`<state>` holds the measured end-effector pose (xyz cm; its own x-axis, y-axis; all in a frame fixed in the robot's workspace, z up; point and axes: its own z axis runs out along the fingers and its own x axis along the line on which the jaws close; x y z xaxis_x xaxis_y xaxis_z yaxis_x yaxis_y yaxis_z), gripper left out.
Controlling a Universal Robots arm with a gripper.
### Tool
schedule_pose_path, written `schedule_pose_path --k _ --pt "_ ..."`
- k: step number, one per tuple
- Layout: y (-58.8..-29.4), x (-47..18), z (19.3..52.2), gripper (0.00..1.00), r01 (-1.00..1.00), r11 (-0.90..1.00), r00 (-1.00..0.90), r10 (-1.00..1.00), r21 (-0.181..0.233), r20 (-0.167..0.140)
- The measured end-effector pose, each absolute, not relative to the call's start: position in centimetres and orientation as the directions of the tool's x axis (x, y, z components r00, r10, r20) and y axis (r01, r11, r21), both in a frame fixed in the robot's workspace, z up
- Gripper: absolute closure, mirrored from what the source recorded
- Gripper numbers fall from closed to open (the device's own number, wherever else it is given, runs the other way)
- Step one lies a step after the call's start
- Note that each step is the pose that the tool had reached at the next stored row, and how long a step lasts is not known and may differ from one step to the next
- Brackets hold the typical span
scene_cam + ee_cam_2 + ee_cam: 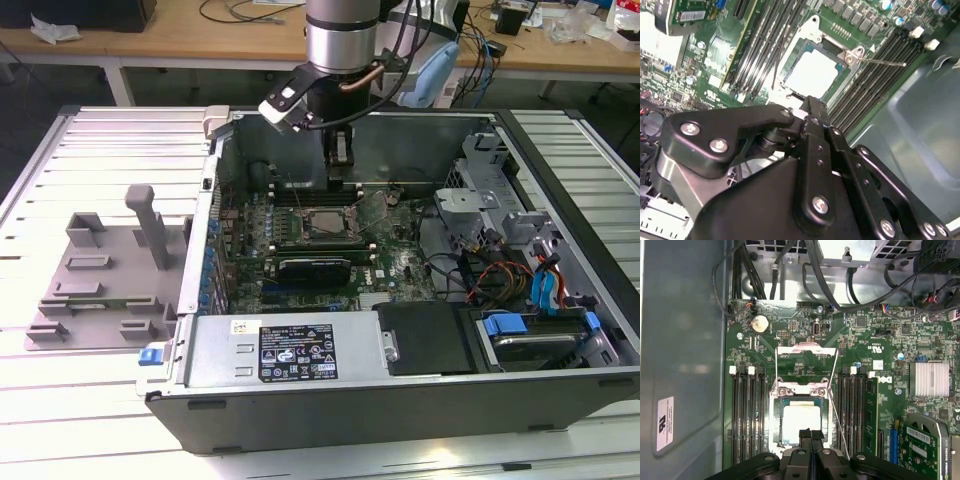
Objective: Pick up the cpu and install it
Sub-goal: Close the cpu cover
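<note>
Silver-grey and flat, the cpu [801, 423] lies in the open socket [776, 415] on the motherboard [880, 340], in the far half of the computer case [400, 415], toward the exterior view's left. The gripper [810, 432] hangs over one edge of the chip, its fingers [805, 437] pressed together with nothing between them. They do not touch the metal top. The load plate [804, 357] is swung open and the thin lever [836, 410] stands free beside the socket. Closing the load plate looks like the step in hand. Done well, the chip sits level and square in its frame, any contact is light and straight down, there is no sideways drag across the contacts beneath, and the fingers stay clear of the lever wire.
</note>
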<state>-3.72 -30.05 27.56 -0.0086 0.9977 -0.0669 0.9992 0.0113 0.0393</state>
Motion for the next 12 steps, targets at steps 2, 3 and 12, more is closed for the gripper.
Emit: schedule_pose_path --k 2,3,12 --pt "-30.0 -3.3 27.6 0.89 0.999 0.011 -0.009 0.998 0.039 -0.067" --pt "-30.0 -2.9 27.6 0.89 0.999 0.012 -0.009 0.998 0.039 -0.067" --pt "-30.0 1.0 27.6 0.89 0.999 0.012 -0.009 0.998 0.039 -0.067"
